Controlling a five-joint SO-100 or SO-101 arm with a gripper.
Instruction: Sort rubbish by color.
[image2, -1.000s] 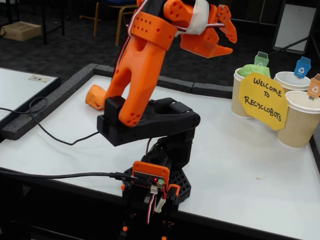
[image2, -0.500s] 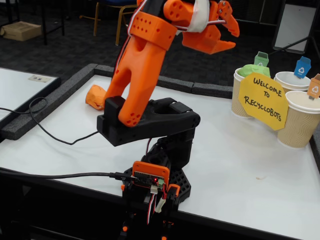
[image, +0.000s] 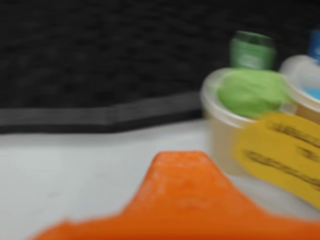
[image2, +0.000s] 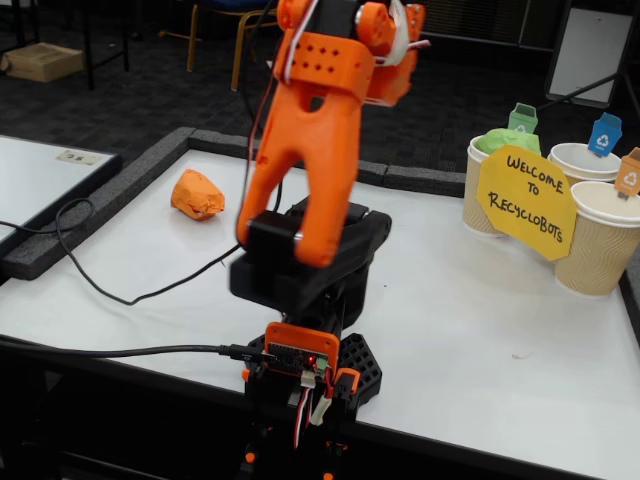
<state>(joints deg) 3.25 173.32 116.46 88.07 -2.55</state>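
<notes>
The orange wad (image2: 197, 194) lies on the white table at the left in the fixed view, far from the arm's head. The green wad (image2: 507, 142) sits in the leftmost paper cup (image2: 483, 195); it also shows in the blurred wrist view (image: 250, 92). A light blue patch (image: 313, 93) shows inside the neighbouring cup, too blurred to name. My gripper (image2: 405, 50) is raised high at the top edge of the fixed view, facing the cups and partly cut off. One orange finger (image: 182, 195) fills the bottom of the wrist view. I see nothing held.
Three paper cups stand at the right, with green (image2: 522, 118), blue (image2: 604, 134) and orange (image2: 630, 172) tags. A yellow "Welcome to Recyclobots" sign (image2: 527, 200) leans against them. A black cable (image2: 120, 290) crosses the table's left part. Dark foam edging (image2: 90, 215) borders the table.
</notes>
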